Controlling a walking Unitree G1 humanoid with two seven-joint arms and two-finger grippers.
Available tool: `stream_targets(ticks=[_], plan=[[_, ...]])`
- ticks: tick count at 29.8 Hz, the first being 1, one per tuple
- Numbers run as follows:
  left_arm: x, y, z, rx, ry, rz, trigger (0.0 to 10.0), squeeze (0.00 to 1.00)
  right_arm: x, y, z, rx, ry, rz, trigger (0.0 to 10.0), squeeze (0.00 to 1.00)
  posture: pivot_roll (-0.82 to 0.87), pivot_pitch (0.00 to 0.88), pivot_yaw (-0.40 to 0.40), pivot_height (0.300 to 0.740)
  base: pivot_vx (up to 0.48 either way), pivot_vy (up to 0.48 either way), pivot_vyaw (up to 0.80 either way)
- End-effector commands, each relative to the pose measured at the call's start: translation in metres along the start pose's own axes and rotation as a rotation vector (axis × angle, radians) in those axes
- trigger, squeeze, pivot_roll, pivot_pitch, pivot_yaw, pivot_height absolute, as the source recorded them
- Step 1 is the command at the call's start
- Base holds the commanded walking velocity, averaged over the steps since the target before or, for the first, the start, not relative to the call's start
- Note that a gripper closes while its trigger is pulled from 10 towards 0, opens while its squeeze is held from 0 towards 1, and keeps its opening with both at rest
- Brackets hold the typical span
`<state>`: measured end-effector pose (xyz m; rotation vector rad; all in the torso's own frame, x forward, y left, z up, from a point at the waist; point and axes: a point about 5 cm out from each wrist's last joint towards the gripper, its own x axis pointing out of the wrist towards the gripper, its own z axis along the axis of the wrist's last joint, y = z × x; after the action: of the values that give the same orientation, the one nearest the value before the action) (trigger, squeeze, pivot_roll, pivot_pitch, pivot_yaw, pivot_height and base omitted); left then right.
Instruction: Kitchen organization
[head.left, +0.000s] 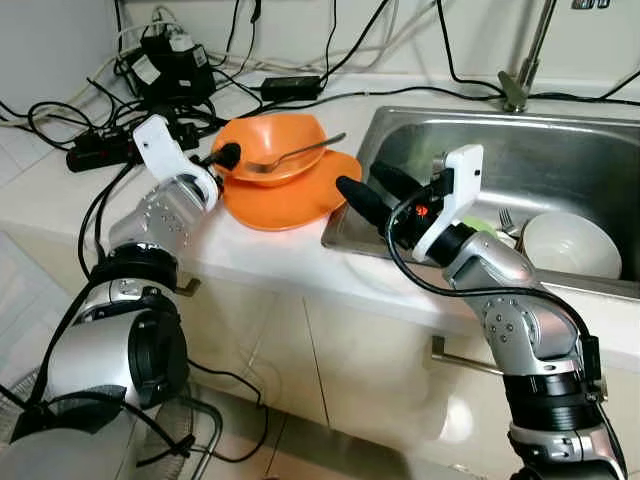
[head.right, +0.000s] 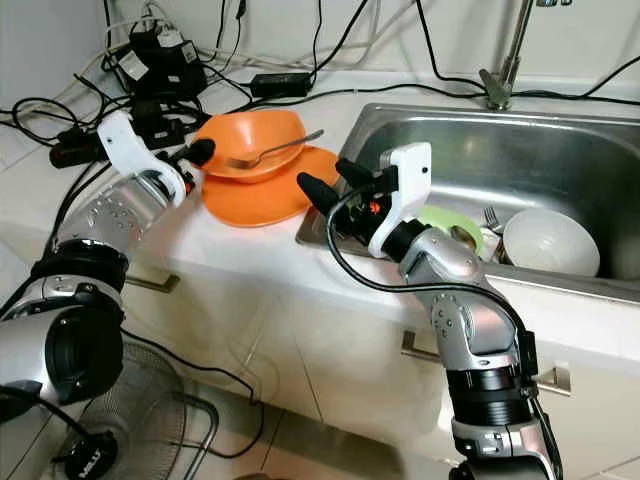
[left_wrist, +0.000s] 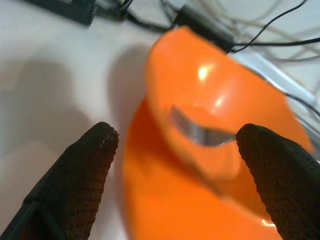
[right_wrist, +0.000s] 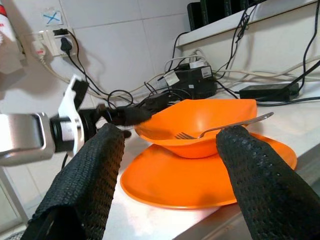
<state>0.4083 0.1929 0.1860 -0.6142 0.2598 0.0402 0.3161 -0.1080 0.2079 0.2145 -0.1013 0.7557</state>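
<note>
Left eye view gives you the layout: an orange bowl (head.left: 270, 145) sits on an orange plate (head.left: 285, 195) on the white tabletop (head.left: 250, 250), just beside the steel sink (head.left: 560, 150). A fork (head.left: 295, 155) lies in the bowl, handle jutting over the rim toward the sink. Your left claw (head.left: 222, 160) is at the bowl's rim on the side away from the sink; your right claw (head.left: 365, 190) hovers over the sink's near corner, just beside the plate, fingers apart. A white bowl (head.left: 570, 245) rests inside the sink.

Right eye view shows cables and a power strip (head.right: 85, 150) behind the bowl, so keep your swings on the sink side.

Left wrist view shows your left claw spread wide, the bowl and fork tines between its fingertips (left_wrist: 87, 165).

Right wrist view shows the plate's edge near the sink lip. The stack looks light, stiff and glossy, probably slippery; the loose fork may slide off. Pinch the bowl at its rim.
</note>
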Motion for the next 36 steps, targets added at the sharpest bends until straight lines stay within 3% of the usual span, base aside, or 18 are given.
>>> stream_targets(ticks=[1,8,9,10,24,28,29,32,33,36], plan=[[0.001,-0.006,0.011,-0.026,-0.024,0.005,10.0,0.0,0.002,0.006,0.004,-0.011,-0.017,0.019,10.0,0.0,-0.11,0.0,0.159,0.74,0.0,0.0,0.0],[0.002,-0.005,0.009,-0.064,-0.015,0.015,10.0,0.0,0.0,0.006,0.003,-0.009,-0.017,0.011,10.0,0.0,-0.11,0.0,0.163,0.74,0.0,0.0,0.0],[0.002,-0.005,0.009,-0.07,-0.018,0.013,8.4,0.0,0.0,0.006,0.003,-0.009,-0.017,0.01,10.0,0.0,-0.11,0.002,0.163,0.74,0.0,0.0,0.0],[0.002,-0.005,0.009,-0.079,-0.019,0.009,0.0,0.0,-0.001,0.006,0.003,-0.009,-0.016,0.01,10.0,0.0,-0.11,0.002,0.163,0.74,0.0,0.0,0.0],[0.003,-0.011,0.006,-0.091,0.005,-0.016,0.0,0.0,0.0,0.007,0.003,-0.005,-0.016,0.008,10.0,0.0,-0.11,0.004,0.166,0.74,0.0,0.0,0.0],[0.003,-0.014,0.001,-0.115,0.064,-0.042,0.0,0.0,0.0,0.007,0.003,-0.005,-0.018,0.004,10.0,0.0,-0.11,0.0,0.169,0.74,0.0,0.0,0.0],[0.003,-0.015,-0.001,-0.118,0.081,-0.053,1.5,0.0,0.0,0.006,0.003,-0.005,-0.019,0.003,10.0,0.0,-0.11,0.001,0.169,0.74,0.0,0.0,0.0],[0.003,-0.016,-0.003,-0.12,0.097,-0.068,2.0,0.0,0.0,0.006,0.003,-0.005,-0.019,0.001,10.0,0.0,-0.11,0.0,0.167,0.74,0.0,0.0,0.0],[0.003,-0.016,-0.004,-0.122,0.101,-0.07,0.7,0.0,0.0,0.006,0.003,-0.005,-0.019,0.001,10.0,0.0,-0.11,0.0,0.166,0.74,0.0,0.0,0.0],[0.003,-0.014,-0.005,-0.128,0.104,-0.068,0.0,0.0,0.0,0.006,0.003,-0.006,-0.019,0.001,10.0,0.0,-0.11,0.0,0.166,0.74,0.0,0.0,0.0]])
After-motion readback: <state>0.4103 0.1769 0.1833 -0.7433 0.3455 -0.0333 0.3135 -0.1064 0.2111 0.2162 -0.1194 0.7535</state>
